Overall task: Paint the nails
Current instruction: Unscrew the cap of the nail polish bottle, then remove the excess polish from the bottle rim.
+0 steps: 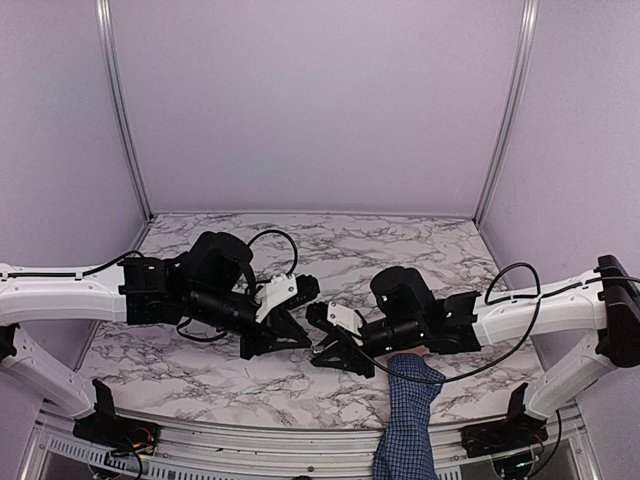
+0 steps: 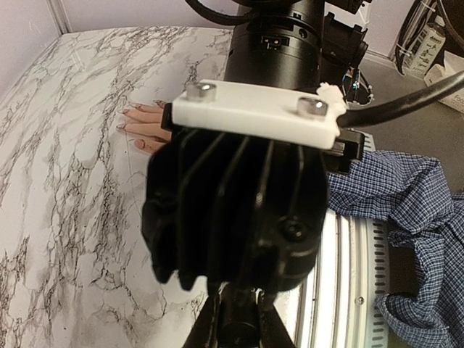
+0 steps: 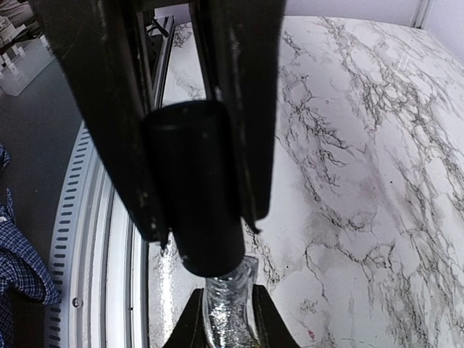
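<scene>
A pale hand (image 2: 148, 127) lies flat on the marble table, fingers close together, its long nails (image 2: 122, 126) at the fingertips. Its blue checked sleeve (image 1: 408, 420) comes in over the near edge; from above, my right arm hides the hand. My right gripper (image 3: 228, 322) is shut on a small glittery grey bottle (image 3: 230, 304). My left gripper (image 2: 238, 322) is shut on the bottle's black cap (image 3: 196, 196), which sits on the bottle's neck. The two grippers meet tip to tip at table centre, left (image 1: 295, 338) and right (image 1: 335, 350), left of the hand.
The marble table (image 1: 400, 250) has purple walls behind and beside it. A perforated metal rail (image 2: 341, 290) runs along its near edge. The right gripper's black body (image 2: 239, 210) fills the left wrist view, close to the hand. Boxes (image 2: 435, 51) stand off the table.
</scene>
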Robot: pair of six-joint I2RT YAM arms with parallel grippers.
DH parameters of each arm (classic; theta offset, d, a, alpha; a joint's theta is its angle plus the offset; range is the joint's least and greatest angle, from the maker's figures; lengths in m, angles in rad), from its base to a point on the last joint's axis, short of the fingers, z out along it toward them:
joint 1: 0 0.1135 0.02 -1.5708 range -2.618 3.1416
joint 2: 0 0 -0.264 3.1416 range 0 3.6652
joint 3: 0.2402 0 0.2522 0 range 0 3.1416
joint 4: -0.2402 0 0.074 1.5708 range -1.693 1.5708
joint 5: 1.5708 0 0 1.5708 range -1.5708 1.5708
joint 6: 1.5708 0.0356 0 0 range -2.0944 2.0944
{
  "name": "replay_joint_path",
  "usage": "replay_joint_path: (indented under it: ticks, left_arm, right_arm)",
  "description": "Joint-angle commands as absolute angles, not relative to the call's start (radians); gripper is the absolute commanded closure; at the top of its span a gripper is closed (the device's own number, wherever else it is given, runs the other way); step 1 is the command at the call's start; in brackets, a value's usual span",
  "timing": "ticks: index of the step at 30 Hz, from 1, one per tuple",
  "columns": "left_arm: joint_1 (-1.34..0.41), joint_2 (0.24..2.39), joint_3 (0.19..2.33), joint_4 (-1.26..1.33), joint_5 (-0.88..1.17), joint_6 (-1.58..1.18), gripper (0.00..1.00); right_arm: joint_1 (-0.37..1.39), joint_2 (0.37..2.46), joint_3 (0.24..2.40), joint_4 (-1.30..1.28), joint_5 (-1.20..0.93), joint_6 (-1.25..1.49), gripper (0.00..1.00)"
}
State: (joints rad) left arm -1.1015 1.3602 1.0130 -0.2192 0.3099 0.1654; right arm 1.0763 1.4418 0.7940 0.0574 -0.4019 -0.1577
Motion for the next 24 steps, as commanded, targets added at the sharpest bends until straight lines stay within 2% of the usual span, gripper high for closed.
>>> replay_joint_path:
  ticks: [1,24]
  left_arm:
    - [-1.106,1.33,1.002,-0.238,0.411,0.181,1.0]
    - [-1.102,1.322,0.999,-0.255,0.421,0.179,1.0]
  right_arm:
    - [1.083,1.425,0.809,0.064,-0.38,-0.158,1.0]
    - [1.082,1.419,0.804,0.069,-0.381,-0.163,1.0]
